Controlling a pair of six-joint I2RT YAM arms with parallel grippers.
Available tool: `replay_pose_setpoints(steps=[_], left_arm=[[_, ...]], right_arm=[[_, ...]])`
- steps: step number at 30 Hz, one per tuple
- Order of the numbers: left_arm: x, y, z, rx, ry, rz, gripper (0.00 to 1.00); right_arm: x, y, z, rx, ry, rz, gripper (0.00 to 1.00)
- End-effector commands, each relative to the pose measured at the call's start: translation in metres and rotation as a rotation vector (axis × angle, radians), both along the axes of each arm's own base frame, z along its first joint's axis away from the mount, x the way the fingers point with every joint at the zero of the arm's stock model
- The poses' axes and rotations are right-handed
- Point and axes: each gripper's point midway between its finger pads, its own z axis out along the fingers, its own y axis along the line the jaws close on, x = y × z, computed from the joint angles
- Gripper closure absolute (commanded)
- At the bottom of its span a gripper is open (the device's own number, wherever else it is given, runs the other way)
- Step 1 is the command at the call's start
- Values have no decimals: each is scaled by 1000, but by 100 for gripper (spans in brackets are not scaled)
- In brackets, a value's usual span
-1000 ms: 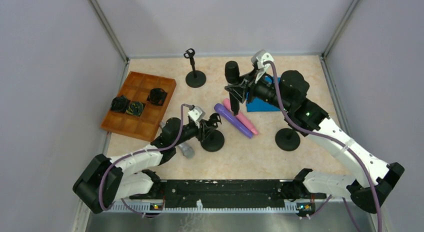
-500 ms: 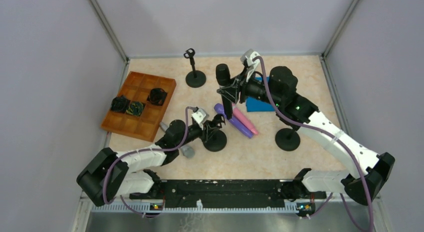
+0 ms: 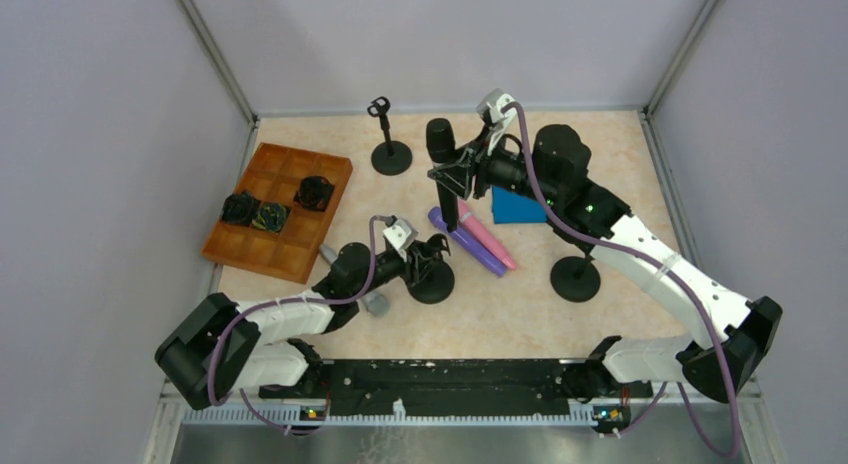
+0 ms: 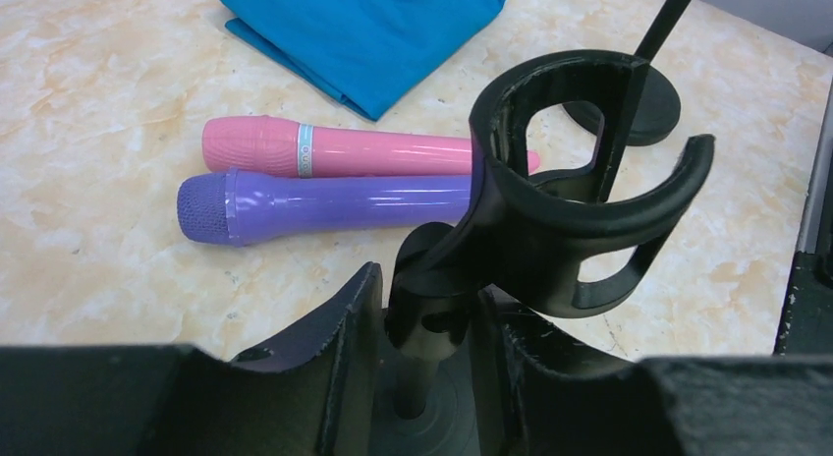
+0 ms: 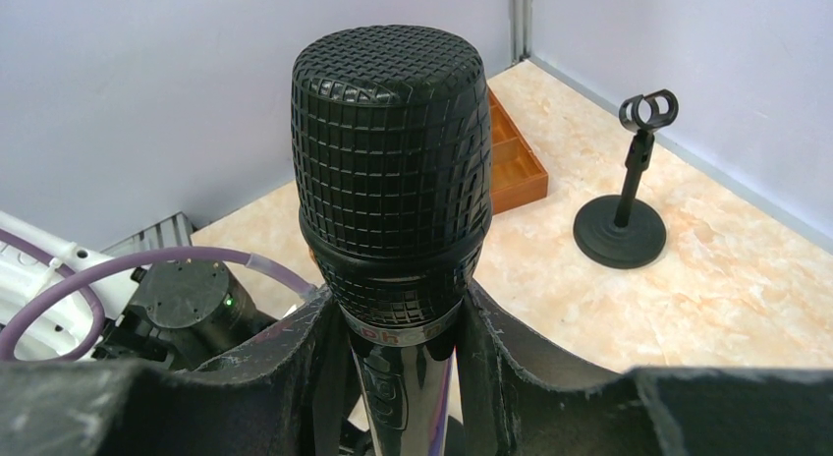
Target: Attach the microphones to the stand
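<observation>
My right gripper (image 3: 462, 174) (image 5: 393, 328) is shut on the black microphone (image 3: 438, 142) (image 5: 391, 161), just below its head. It holds it upright in the air, its tail hanging over the pink microphone (image 3: 490, 242) (image 4: 344, 149) and the purple microphone (image 3: 470, 246) (image 4: 324, 202), which lie side by side. My left gripper (image 3: 425, 259) (image 4: 427, 318) is opening round the neck of a short black stand (image 3: 432, 282), under its empty C-shaped clip (image 4: 580, 200). A silver-grey microphone (image 3: 376, 304) lies partly under my left arm.
A taller stand (image 3: 390, 156) (image 5: 621, 235) rises at the back. Another stand base (image 3: 575, 279) sits under my right arm. A folded blue cloth (image 3: 515, 206) (image 4: 363, 33) lies behind the microphones. A brown compartment tray (image 3: 290, 169) at the left holds black objects.
My right arm has carried the black microphone leftward and a little toward the back. The left gripper and its stand have shifted slightly to the right.
</observation>
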Motion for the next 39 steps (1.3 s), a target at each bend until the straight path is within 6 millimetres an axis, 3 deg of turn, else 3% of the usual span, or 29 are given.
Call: replay_pose_setpoints(steps=[1,5,14,22,39], left_arm=[[0,-6,32,-80,-93,-19,55],[2,-4,37,-71,-115,-12,49],[4,-9,53,-77,-158,-31,48],[3,-17,56,-104,-156,-62,47],[0,-26,57,-144,-141,-102,46]], right_arm=[[1,4,34,65,-66,18,100],[0,9,32,67,-52,44,100],[-4,14,22,57,-19,76,100],[-5,20,15,43,18,106,100],[-6,19,-41,-92,27,106,100]])
